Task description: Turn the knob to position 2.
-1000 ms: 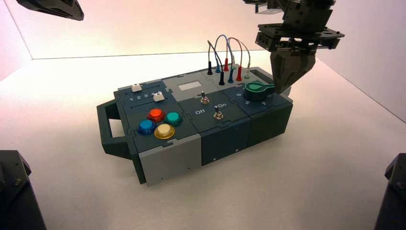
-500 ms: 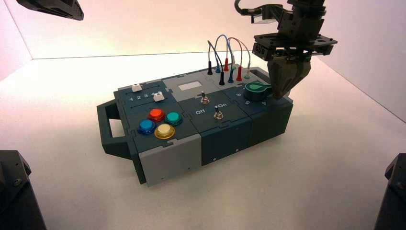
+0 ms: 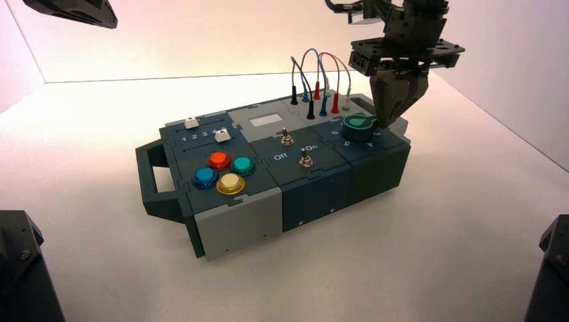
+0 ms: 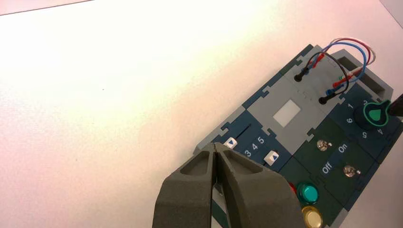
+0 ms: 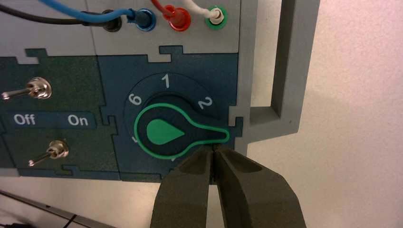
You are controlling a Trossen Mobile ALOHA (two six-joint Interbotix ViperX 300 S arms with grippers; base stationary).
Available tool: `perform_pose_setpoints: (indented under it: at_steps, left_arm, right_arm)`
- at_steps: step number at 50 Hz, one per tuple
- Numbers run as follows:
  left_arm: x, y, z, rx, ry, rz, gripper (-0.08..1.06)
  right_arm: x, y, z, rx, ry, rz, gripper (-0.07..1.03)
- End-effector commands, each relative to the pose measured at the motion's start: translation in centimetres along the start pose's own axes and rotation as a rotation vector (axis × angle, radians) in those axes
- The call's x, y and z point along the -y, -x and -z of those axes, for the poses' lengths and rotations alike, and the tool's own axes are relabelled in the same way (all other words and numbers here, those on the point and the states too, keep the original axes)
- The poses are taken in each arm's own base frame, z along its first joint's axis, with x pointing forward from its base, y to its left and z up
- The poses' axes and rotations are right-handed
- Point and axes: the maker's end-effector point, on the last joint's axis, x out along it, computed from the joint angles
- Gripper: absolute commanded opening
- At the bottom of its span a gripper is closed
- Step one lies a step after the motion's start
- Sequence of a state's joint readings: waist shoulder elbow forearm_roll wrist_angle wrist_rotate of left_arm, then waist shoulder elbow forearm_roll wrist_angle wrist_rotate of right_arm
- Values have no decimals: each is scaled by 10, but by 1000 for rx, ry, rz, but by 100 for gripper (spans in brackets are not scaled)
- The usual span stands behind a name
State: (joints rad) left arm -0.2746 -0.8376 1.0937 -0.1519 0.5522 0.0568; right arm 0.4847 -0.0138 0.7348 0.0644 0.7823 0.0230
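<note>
The dark green teardrop knob (image 5: 176, 131) sits on the right end of the box (image 3: 235, 225). It also shows in the high view (image 3: 359, 124) and in the left wrist view (image 4: 375, 115). In the right wrist view its pointed tip lies just past the printed 2, on the side away from the 1. My right gripper (image 5: 212, 148) is shut and empty. Its tips touch the side of the knob's pointed tip, and in the high view (image 3: 389, 123) it stands just to the right of the knob. My left gripper (image 4: 216, 147) is shut and parked high to the left, away from the box.
Wires (image 3: 315, 70) plugged into sockets stand just behind the knob. Two metal toggle switches (image 5: 40, 89) with Off/On lettering lie beside it. Coloured push-buttons (image 3: 225, 171) and two sliders (image 3: 204, 129) are on the box's left half. A handle (image 3: 153, 178) is at the left end.
My right gripper has moved down and to the left, up against the knob's tip. The knob's tip has swung a little toward the back of the box. The left arm has not moved.
</note>
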Motion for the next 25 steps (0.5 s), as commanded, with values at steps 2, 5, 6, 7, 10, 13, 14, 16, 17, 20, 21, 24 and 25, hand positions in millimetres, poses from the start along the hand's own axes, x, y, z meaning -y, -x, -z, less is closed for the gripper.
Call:
perform_pose_setpoints:
  at_steps: [2, 5, 6, 7, 10, 13, 14, 16, 17, 20, 21, 24, 25]
  left_arm:
    - [2, 5, -15, 35, -7, 3, -3]
    - [2, 5, -15, 35, -8, 3, -3]
    - [2, 5, -15, 35, -8, 3, -3]
    - [2, 5, -15, 36, -8, 3, -3]
    - [2, 5, -14, 33, -8, 3, -3]
    - [2, 5, -15, 35, -8, 3, -3]
    - [2, 5, -15, 35, -8, 3, -3]
    - [2, 5, -15, 35, -8, 3, -3]
    - [2, 5, -15, 35, -8, 3, -3]
    - [2, 5, -15, 36, -8, 3, -3]
    - [2, 5, -15, 35, -9, 2, -3]
    - [2, 5, -15, 35, -8, 3, -3]
    - [2, 5, -15, 35, -9, 2, -3]
  right_arm:
    - [1, 7, -14, 37, 2, 0, -2]
    - [1, 6, -15, 34, 3, 3, -2]
    - [1, 6, -16, 34, 4, 4, -2]
    - [1, 7, -17, 37, 5, 5, -2]
    - [1, 7, -18, 39, 7, 7, -2]
    - [2, 7, -20, 42, 8, 8, -2]
    - [2, 7, -20, 42, 8, 8, -2]
    - [2, 8, -21, 45, 10, 9, -2]
    - [2, 8, -21, 45, 11, 10, -2]
    - [3, 9, -22, 48, 11, 12, -2]
    - [3, 9, -22, 48, 12, 13, -2]
    - [5, 9, -23, 50, 7, 14, -2]
    - [5, 10, -23, 51, 6, 15, -2]
